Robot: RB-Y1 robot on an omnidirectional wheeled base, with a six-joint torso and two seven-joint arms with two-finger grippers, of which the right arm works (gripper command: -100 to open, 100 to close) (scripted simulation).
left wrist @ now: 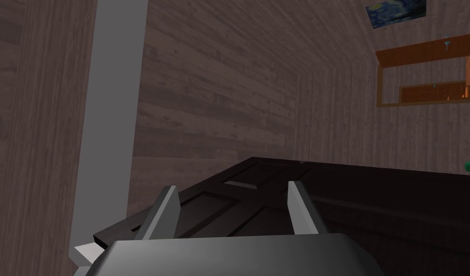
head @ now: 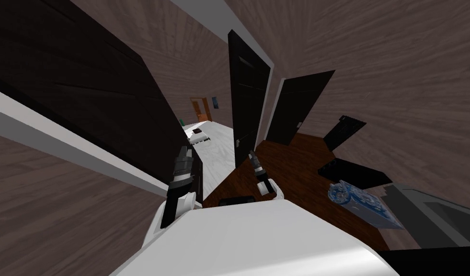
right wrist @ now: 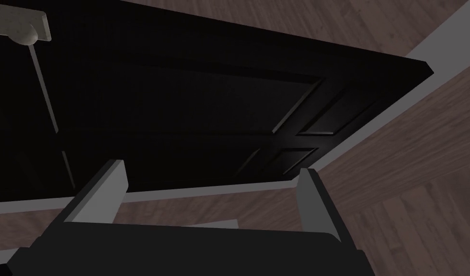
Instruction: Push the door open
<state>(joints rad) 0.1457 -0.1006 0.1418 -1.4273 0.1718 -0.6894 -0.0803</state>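
The door (head: 248,96) stands before the right pincer (head: 251,153), another door (head: 85,81) beside the left pincer (head: 183,152).

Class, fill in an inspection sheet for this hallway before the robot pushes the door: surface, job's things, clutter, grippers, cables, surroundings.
Surface: dark brown wood floor, with white floor beyond.
Job's things: dark panelled door with a pale lever handle, ahead of the right gripper.
Clutter: blue patterned object on the floor to the robot's right.
Grippers: right gripper open, holding nothing; left gripper open, over another dark door.
Cables: nothing seen.
Surroundings: wood-plank walls, grey door frame, painting.
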